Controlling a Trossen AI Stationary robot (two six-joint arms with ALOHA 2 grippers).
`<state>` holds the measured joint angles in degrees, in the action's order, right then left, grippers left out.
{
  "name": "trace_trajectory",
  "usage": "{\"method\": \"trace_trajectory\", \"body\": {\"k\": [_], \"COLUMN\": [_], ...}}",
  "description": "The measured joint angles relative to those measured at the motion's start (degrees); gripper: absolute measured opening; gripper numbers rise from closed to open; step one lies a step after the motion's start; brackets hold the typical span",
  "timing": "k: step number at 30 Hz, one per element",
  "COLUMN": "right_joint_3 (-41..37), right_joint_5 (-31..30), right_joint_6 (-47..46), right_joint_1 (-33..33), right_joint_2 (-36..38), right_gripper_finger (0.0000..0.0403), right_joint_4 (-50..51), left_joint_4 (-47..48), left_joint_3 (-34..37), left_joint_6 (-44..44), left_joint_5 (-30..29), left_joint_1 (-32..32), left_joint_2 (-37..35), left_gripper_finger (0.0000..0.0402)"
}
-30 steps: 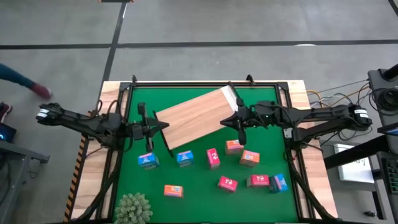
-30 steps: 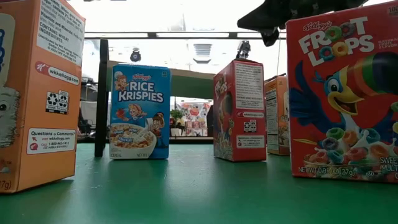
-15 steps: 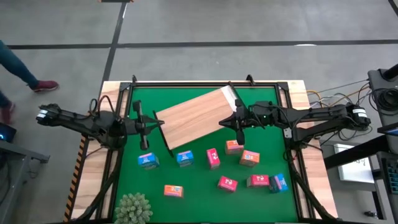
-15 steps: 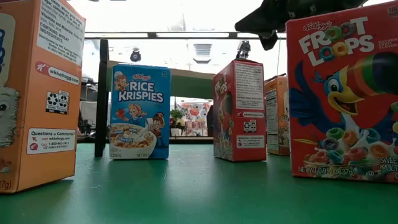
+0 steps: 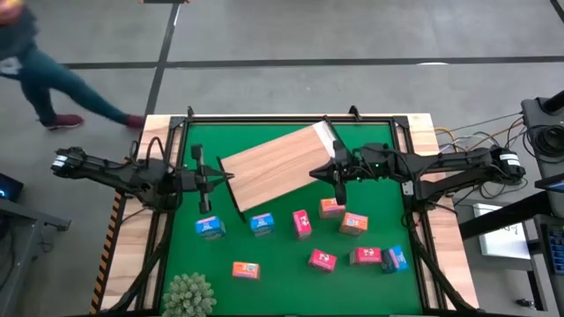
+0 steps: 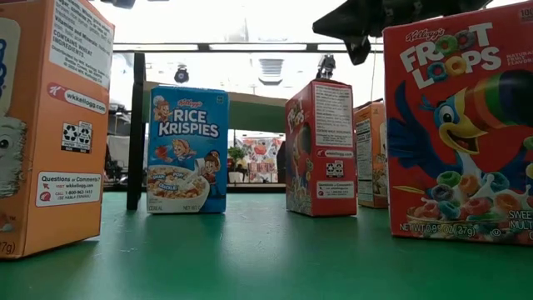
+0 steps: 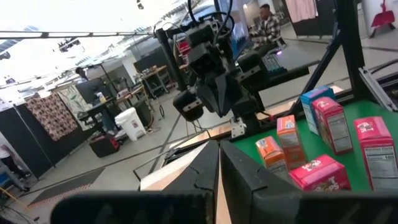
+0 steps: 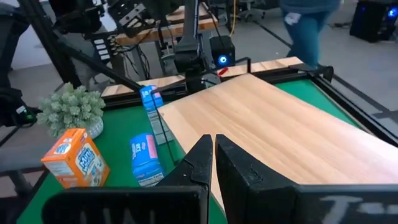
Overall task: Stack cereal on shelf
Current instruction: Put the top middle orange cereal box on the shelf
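Note:
The shelf (image 5: 278, 167), a light-wood board with dark metal edges, lies slantwise over the green mat's far half. One of its dark legs (image 6: 136, 129) reaches down to the mat. My left gripper (image 5: 226, 179) is shut and empty by its left end and my right gripper (image 5: 335, 167) by its right end. Several small cereal boxes stand on the mat nearer the front: blue ones (image 5: 210, 228) (image 5: 262, 224), a pink one (image 5: 302, 224), orange ones (image 5: 331, 208) (image 5: 353, 224), and more toward the front right (image 5: 365, 256). My left gripper is shut and empty at the shelf's left end edge (image 7: 186, 174), coming in level from the table's left. The board runs away from the fingers toward the other arm. My right gripper is shut and empty by the shelf's right end, level, from the table's right. The wood top (image 8: 286, 130) stretches flat beyond the fingers.
A fuzzy green plant (image 5: 189, 297) stands at the front left corner. A dark frame (image 5: 291, 117) borders the mat's far side. A person (image 5: 53, 79) walks on the floor beyond the table's far left corner. Bare mat (image 5: 291, 282) lies between the front boxes.
My left gripper's wrist has rolled a little while staying shut and empty by the shelf's end. The shelf and the boxes keep their places. The person beyond the far left corner has walked on.

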<state>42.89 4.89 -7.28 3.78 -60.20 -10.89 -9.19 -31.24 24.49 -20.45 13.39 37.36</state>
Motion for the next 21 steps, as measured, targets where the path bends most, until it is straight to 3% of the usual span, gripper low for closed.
{"method": "trace_trajectory", "body": {"k": [8, 18, 21], "right_joint_3": [0.3, 11.1, 16.3], "right_joint_5": [0.0, -0.7, -4.3], "right_joint_6": [3.5, 5.4, 4.8], "right_joint_1": [-0.2, -5.4, -8.6], "right_joint_2": [0.0, -2.3, -4.7], "right_gripper_finger": [0.0013, 0.0013, 0.0013], "right_joint_4": [0.6, 20.4, 29.6], "left_joint_4": [0.0, -0.9, -1.0], "left_joint_3": [0.0, 0.0, 0.0], "left_joint_6": [-0.6, -0.6, -0.6], "left_joint_5": [0.0, 0.0, 0.0], "left_joint_1": [0.0, 0.0, 0.0], "left_joint_2": [0.2, 0.6, 0.7], "left_gripper_finger": [0.0000, 0.0000, 0.0000]}}
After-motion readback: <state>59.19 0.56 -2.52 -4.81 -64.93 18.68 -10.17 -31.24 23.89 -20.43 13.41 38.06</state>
